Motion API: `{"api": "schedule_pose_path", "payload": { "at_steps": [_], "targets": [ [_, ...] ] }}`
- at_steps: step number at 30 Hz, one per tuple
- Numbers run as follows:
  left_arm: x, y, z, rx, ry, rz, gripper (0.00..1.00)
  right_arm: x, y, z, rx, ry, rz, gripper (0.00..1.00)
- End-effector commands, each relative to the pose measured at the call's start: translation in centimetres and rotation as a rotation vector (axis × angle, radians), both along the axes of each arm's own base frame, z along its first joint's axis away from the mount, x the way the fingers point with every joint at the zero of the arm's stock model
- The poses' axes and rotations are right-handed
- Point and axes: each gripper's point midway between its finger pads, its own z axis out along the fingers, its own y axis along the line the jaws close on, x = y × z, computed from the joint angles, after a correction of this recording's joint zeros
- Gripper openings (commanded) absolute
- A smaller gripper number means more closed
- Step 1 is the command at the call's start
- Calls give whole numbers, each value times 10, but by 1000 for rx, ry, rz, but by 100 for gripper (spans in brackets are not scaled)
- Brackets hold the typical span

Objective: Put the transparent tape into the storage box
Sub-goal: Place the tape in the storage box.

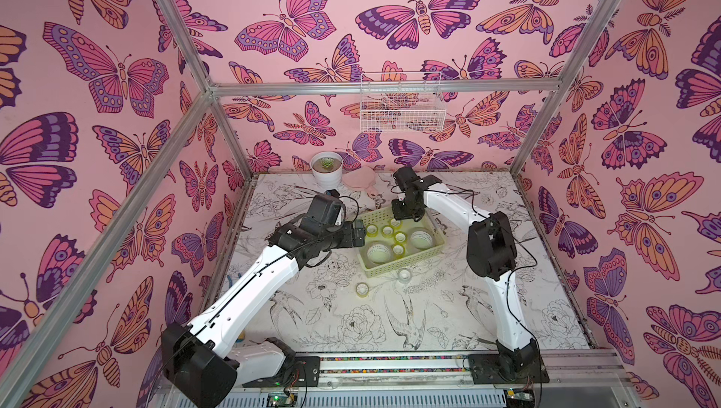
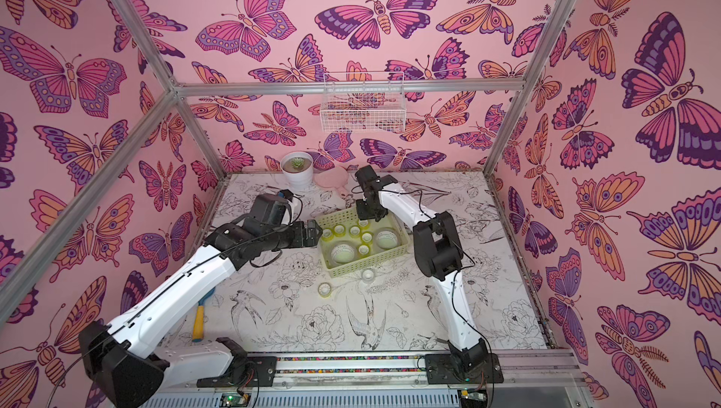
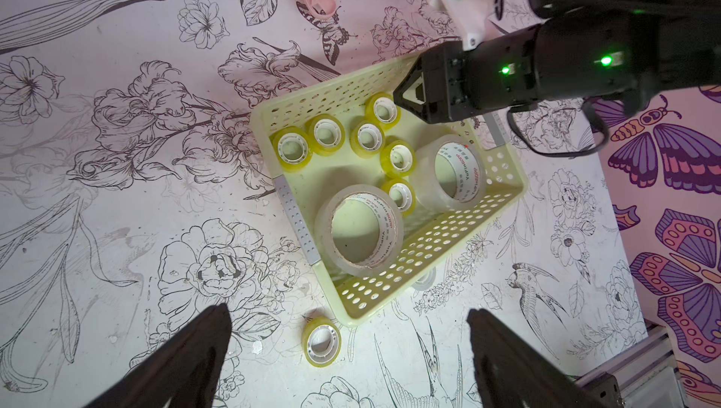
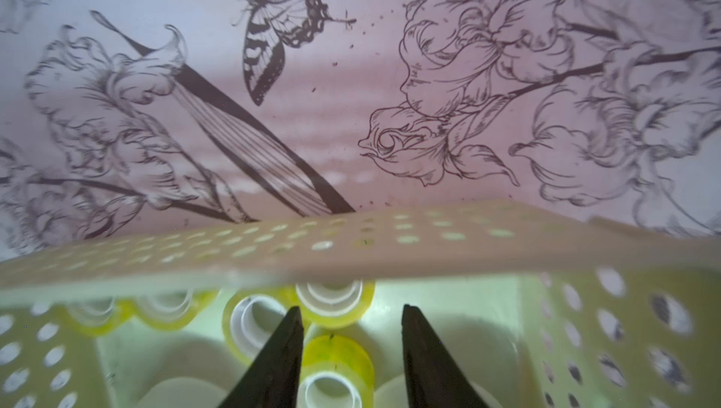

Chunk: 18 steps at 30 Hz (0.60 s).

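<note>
In both top views the left arm (image 1: 242,300), a white shell with black joints, is nearest and covers the near-left part of the flower-printed table (image 1: 390,328). A wide bare stretch of table lies open in front of the box. The pale yellow-green perforated plastic storage box (image 1: 405,265) stands at mid table, turned at an angle. The left gripper (image 1: 357,234) hangs just beside its left end, and the right gripper (image 1: 405,214) is over its far corner. Two rolls lie outside, near the front wall: a small yellow-tinted tape roll (image 1: 363,289) and a small clear-whitish tape roll (image 1: 404,276).

In the left wrist view the left gripper (image 3: 347,310) is spread wide and holds nothing. The storage box (image 3: 409,254) contains six small yellow rolls (image 3: 294,148) and two large whitish rolls (image 3: 325,238). The small clear-whitish tape roll (image 3: 423,281) is half hidden behind the wall.

In the right wrist view the right gripper (image 4: 351,308) has its jaws parted inside the storage box (image 4: 351,246). A tilted yellow roll (image 4: 335,359) sits between them, close to one finger and clear of the other, so it is not clamped. The near wall is blurred and cuts off the rolls behind it.
</note>
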Motion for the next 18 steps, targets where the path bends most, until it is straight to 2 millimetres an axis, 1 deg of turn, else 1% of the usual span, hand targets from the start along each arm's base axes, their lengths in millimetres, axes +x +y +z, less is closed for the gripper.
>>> {"api": "schedule_pose_path", "payload": {
  "at_steps": [1, 4, 7, 13, 18],
  "targets": [
    [-3, 3, -4, 1, 10, 5, 100, -9, -4, 51, 46, -73, -10, 47],
    [-4, 2, -5, -4, 15, 0, 100, -24, -11, 65, 56, -76, -14, 48],
    [-6, 0, -6, -11, 22, -12, 100, -47, -19, 69, 55, -67, -13, 49],
    [-8, -3, -10, -16, 36, -35, 100, -101, -37, 66, 35, -27, -26, 48],
    [-9, -6, -11, -15, 39, -57, 100, -144, -49, 55, 16, 8, -36, 47]
  ]
}}
